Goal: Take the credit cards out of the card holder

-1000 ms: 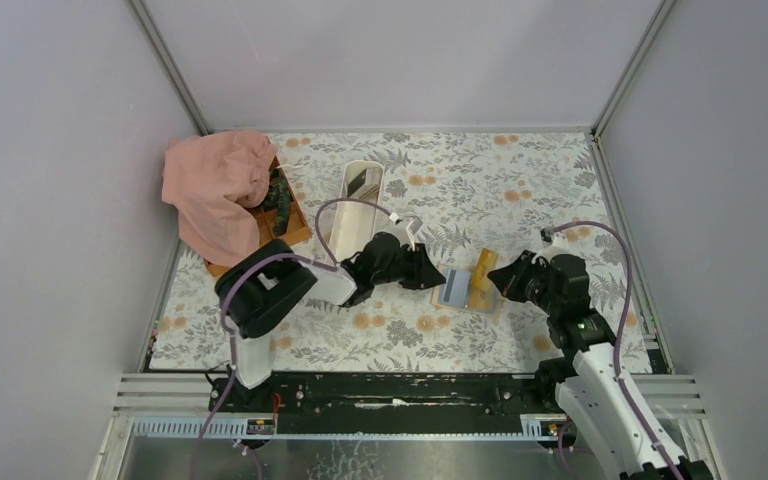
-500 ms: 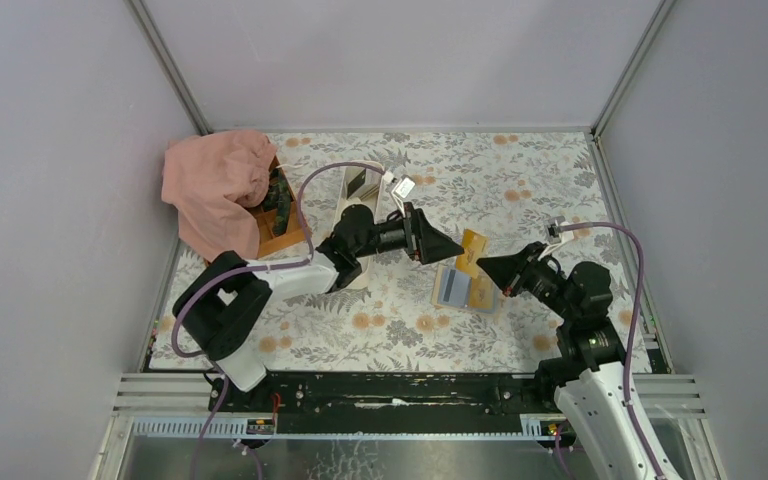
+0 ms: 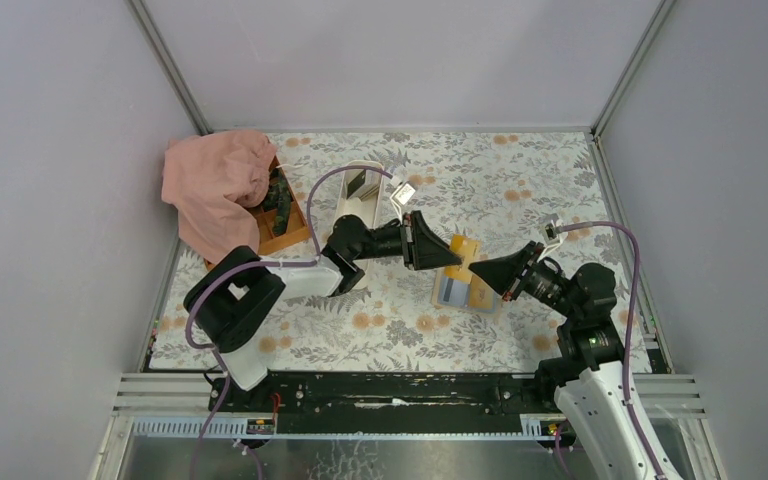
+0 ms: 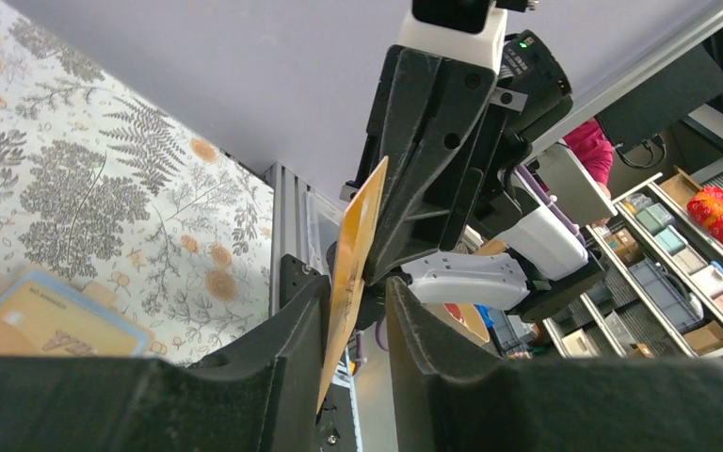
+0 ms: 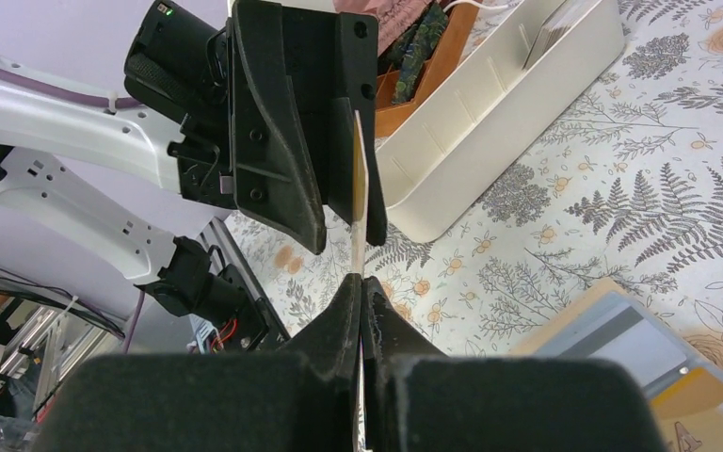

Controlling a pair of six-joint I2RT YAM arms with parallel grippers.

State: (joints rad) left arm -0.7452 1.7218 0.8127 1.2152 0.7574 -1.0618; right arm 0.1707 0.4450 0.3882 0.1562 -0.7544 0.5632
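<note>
My right gripper (image 5: 361, 285) pinches the gold credit card (image 4: 356, 226). My left gripper (image 4: 353, 299) straddles it narrowly, with a gap showing. Below both, I can't read the blurred print in the card holder (image 3: 457, 291).

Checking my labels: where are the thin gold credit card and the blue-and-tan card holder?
thin gold credit card (image 4: 353, 254): left wrist view, its gold face.
blue-and-tan card holder (image 3: 450, 290): top view, its blue inside.

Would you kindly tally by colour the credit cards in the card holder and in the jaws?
Gold credit cards: 2, the held card and the holder's gold card
Grey credit cards: 1, the grey card
Total: 3
</note>
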